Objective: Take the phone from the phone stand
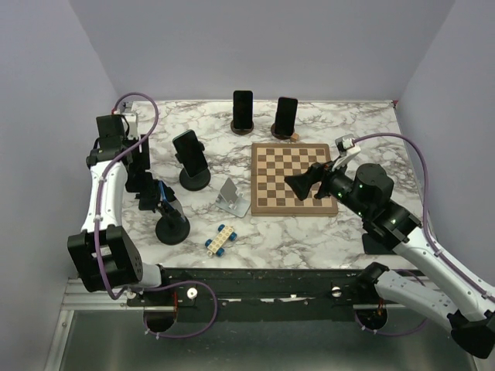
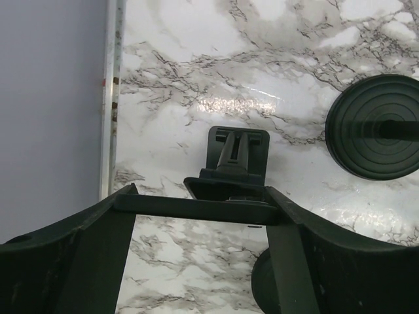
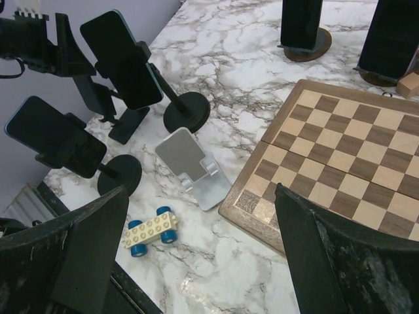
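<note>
My left gripper (image 1: 147, 188) is at the table's left side, shut on a dark phone (image 2: 170, 205). In the left wrist view the phone shows edge-on as a bar spanning both fingers (image 2: 200, 204). It sits just over the cradle of a small black phone stand (image 2: 237, 154) with a flat rectangular base. I cannot tell whether the phone still touches the cradle. The stand also shows in the right wrist view (image 3: 127, 124), below the left gripper (image 3: 49, 39). My right gripper (image 1: 305, 184) is open and empty, hovering over the chessboard.
Two phones sit on round-based black stands (image 1: 195, 179) (image 1: 172, 229) just right of my left gripper. Two more phones stand at the back (image 1: 243, 110) (image 1: 286, 116). A silver empty stand (image 1: 232, 198), a toy brick car (image 1: 220, 238) and a chessboard (image 1: 294, 178) lie mid-table.
</note>
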### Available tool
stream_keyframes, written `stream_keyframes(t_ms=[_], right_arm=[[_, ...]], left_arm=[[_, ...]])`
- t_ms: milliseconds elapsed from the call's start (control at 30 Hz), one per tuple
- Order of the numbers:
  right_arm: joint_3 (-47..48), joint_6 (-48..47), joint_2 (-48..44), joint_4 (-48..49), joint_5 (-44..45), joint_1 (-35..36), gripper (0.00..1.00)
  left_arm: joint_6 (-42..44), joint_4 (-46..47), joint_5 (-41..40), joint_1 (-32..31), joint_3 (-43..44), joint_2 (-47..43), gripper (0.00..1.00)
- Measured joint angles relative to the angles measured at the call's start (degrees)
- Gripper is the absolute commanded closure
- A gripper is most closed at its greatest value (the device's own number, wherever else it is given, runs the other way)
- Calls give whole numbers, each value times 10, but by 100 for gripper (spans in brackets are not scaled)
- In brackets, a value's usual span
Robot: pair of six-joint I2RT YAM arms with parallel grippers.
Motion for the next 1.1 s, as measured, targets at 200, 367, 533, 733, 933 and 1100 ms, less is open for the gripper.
stream_keyframes(t_ms=[200, 367, 533, 733, 933, 1100], right_arm=[[0, 0, 9, 0, -4, 0, 0], [0, 0, 15, -2, -1, 0, 0], [0, 0, 16, -10, 27, 0, 0], [13, 0, 28, -18, 88, 0, 0], [39, 3, 47, -39, 133, 0, 0], [55, 6, 74, -57, 105, 0, 0]], left_arm=[[-41, -3, -48, -5, 1, -44, 100], [-86, -12, -110, -31, 13, -94, 100], [-127, -21, -183, -99, 58, -148, 100], [-165, 26, -231, -230, 122, -246, 100], [-207, 101, -169, -285, 139, -321, 100], [-246, 137, -48, -331, 139, -300, 100]])
